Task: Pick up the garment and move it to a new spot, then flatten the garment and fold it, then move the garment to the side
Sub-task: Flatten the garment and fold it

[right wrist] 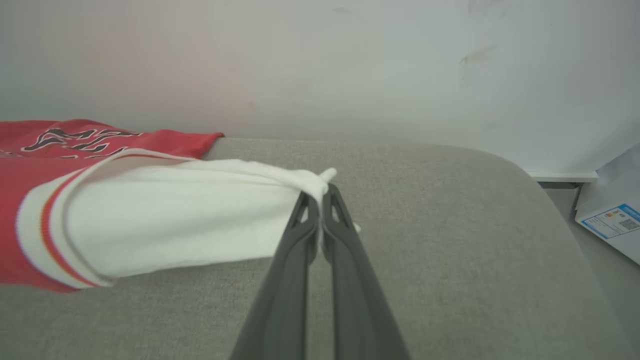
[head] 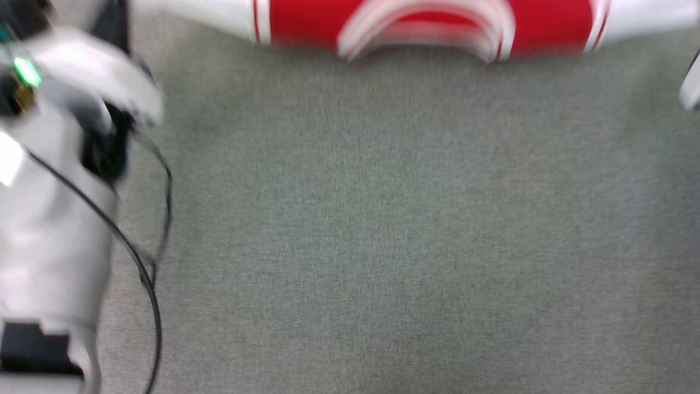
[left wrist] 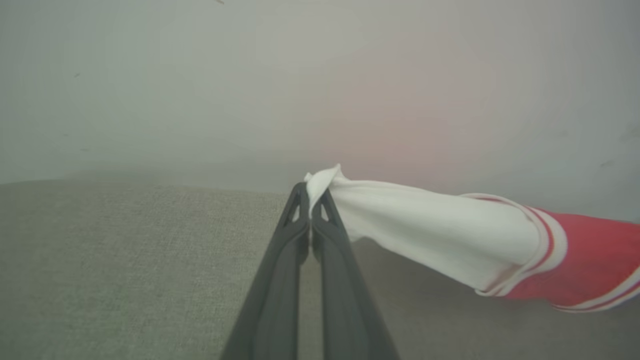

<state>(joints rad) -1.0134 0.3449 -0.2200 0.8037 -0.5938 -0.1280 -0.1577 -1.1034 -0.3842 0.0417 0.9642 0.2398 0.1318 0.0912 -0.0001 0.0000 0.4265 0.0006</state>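
Note:
The garment is a red shirt with white sleeves and a striped collar, stretched along the top edge of the head view over the grey fabric surface. In the left wrist view my left gripper is shut on the tip of one white sleeve, which hangs taut above the surface. My right gripper is shut on the other white sleeve, with the red body and black lettering behind it. My pale left forearm fills the left side of the head view.
A plain pale wall rises behind the grey surface. The surface's rounded right end drops to a floor holding a white box with a blue label. A black cable runs along my left arm.

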